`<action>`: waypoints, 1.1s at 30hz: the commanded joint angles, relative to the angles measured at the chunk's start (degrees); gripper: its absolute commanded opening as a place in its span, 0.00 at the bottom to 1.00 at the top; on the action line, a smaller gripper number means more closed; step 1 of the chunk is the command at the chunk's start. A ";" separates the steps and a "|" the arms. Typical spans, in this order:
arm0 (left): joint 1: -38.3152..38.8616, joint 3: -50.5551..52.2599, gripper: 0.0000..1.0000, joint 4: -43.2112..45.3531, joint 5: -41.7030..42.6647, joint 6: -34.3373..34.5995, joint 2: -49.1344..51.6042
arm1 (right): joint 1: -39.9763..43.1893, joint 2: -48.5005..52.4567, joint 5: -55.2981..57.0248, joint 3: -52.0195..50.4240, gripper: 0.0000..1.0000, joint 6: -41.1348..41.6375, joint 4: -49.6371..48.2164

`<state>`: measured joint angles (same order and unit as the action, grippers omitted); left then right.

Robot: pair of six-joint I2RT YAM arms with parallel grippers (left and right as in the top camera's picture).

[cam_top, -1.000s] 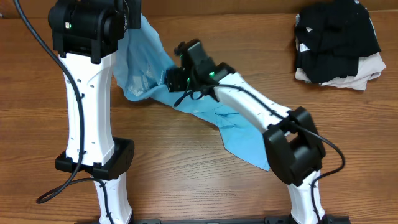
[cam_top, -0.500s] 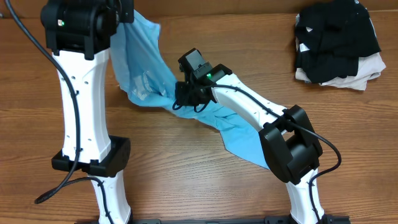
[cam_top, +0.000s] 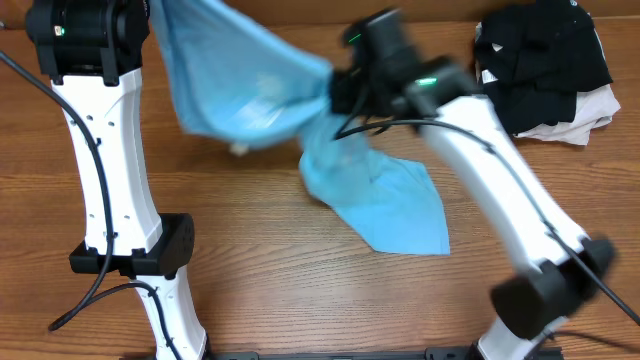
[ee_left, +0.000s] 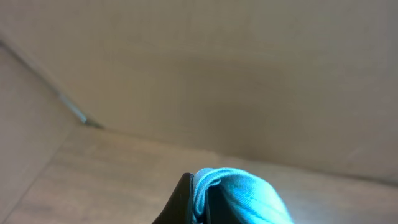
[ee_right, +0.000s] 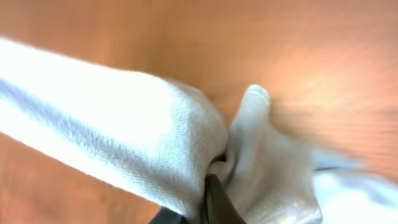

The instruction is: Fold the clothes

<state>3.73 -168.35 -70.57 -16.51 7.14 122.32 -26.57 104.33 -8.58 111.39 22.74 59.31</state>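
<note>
The left arm (cam_top: 105, 150) stands nearly upright from its base at the near left. Its dark wrist housing is at the far left corner of the overhead view and the fingertips are out of the picture. The left gripper (ee_left: 200, 202) is clenched on a bunched edge of the light blue T-shirt (cam_top: 250, 90). In the left wrist view two dark fingers show at the bottom edge, with a rounded fold of cloth pressed between them.

The right arm (cam_top: 500, 170) stretches in a long diagonal from its base at the near right towards the far middle, its wrist end blurred. The right gripper (cam_top: 340, 92) is closed on the shirt too. In the right wrist view the cloth looks washed out, almost white, and is gathered into a tight crease just above the two dark fingers (ee_right: 214, 202) that can be seen.

Between the two pairs of fingers the shirt hangs in the air as a sagging band. Below the right fingers the rest drops, and its lower part lies spread on the wooden table (cam_top: 250, 260), nearer the robot than those fingers.

To the right of the right fingers, well apart from the shirt, black garments (cam_top: 545, 60) are piled on a beige cloth (cam_top: 595, 112)
</note>
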 commanded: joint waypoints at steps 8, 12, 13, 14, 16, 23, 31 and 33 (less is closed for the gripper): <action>0.04 -3.26 0.04 10.32 15.21 0.61 -12.66 | 4.48 -6.45 3.43 1.66 0.04 -3.23 5.62; 0.04 -3.26 0.04 12.15 18.60 0.61 -16.09 | 2.73 -5.27 1.20 -1.57 0.08 -0.83 5.55; 0.04 -3.26 0.04 12.24 19.30 0.61 -16.59 | 2.23 -4.94 0.72 -2.56 0.09 0.15 5.33; 0.04 -3.26 0.04 12.28 19.87 0.61 -17.05 | 1.62 -4.39 0.22 -3.76 0.10 1.09 4.85; 0.04 -3.26 0.04 12.33 20.87 0.61 -17.46 | 0.28 -3.21 -2.16 -6.47 0.15 2.23 3.34; 0.04 -3.23 0.04 13.42 21.03 0.59 -17.44 | -4.92 0.50 -7.91 -13.66 0.66 2.32 -3.54; 0.04 -3.23 0.04 10.29 21.53 0.52 -17.44 | -3.19 1.40 -2.38 -13.68 0.81 -4.07 -8.39; 0.04 -3.13 0.04 9.05 22.32 -0.11 -17.44 | -2.93 2.54 -2.45 -13.68 0.81 -5.03 -9.75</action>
<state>4.08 -170.78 -61.25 4.58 7.16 105.75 -30.48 106.74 -12.53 96.97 20.78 50.59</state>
